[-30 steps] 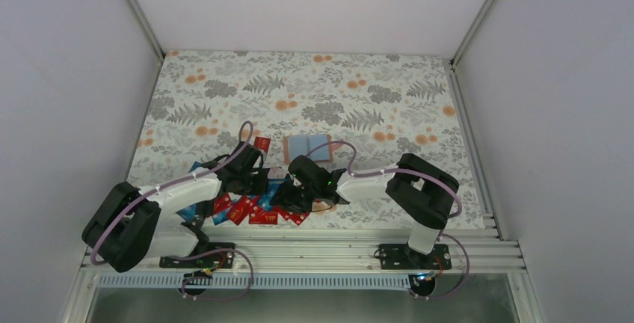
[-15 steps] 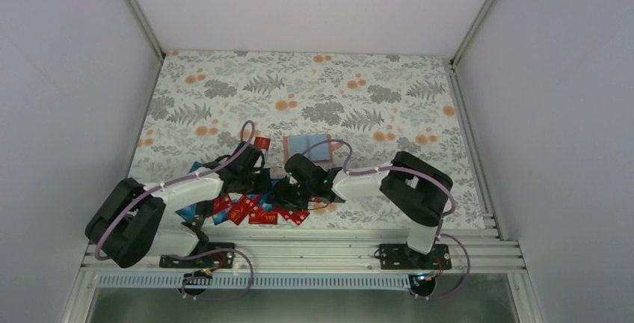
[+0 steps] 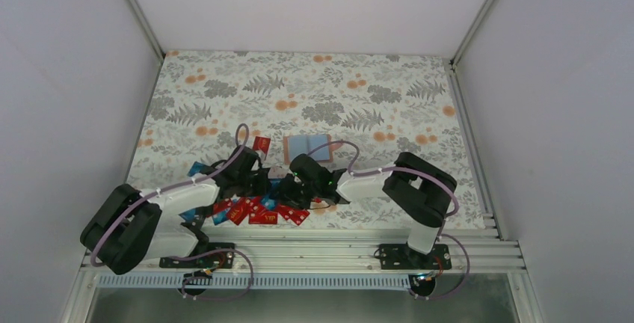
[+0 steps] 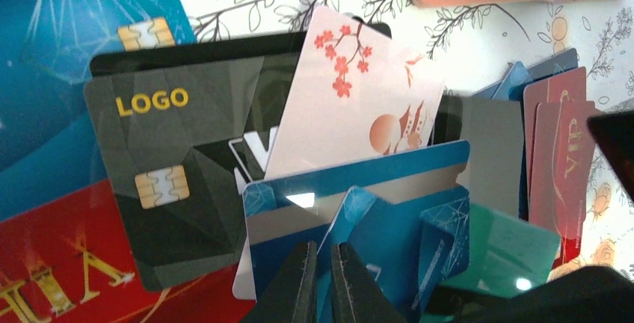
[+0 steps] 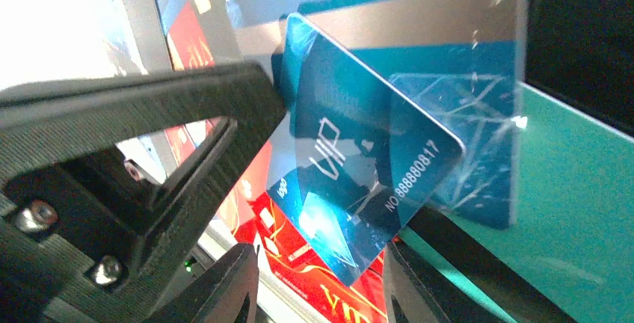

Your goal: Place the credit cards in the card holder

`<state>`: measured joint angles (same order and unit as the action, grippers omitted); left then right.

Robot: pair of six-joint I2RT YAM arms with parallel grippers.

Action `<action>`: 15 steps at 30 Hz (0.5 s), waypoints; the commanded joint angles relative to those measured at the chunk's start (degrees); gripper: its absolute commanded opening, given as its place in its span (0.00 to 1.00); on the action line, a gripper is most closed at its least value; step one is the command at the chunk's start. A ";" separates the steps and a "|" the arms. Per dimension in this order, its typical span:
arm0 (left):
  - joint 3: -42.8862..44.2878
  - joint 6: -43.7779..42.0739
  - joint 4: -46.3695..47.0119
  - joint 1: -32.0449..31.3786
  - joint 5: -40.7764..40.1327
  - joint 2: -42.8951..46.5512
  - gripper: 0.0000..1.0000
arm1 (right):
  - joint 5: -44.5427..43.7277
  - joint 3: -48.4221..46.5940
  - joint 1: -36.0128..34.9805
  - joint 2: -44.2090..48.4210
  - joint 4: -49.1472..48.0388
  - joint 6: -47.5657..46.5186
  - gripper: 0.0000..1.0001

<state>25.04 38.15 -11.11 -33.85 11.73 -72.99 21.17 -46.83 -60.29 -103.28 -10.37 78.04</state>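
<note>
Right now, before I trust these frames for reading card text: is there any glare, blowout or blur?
Top external: even, soft light, credit cards too small to read. Left wrist: sharp, small glare spot on the striped blue card. Right wrist: upper left blown out white, right gripper's fingers blurred, blue VIP card readable.

Overhead view: soft, even white light, faint shadows on the counter (image 3: 374, 91). Left wrist: sharp, small glare spots on glossy cards (image 4: 351, 211). Right wrist: upper left blown out white, near fingers (image 5: 134, 121) blurred.
</note>
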 commanded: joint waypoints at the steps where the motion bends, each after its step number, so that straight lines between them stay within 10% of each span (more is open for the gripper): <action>1: -3.99 3.00 -7.29 0.18 1.06 0.31 0.09 | -6.12 2.18 1.65 1.88 1.15 0.41 0.44; 15: -7.22 5.38 -3.12 -0.70 5.63 2.01 0.09 | -3.43 3.23 2.28 2.83 -6.95 -5.83 0.42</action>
<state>21.63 41.85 -11.16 -33.69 14.26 -68.99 19.03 -44.12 -58.67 -101.69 -12.93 75.66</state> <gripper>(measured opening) 0.090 0.424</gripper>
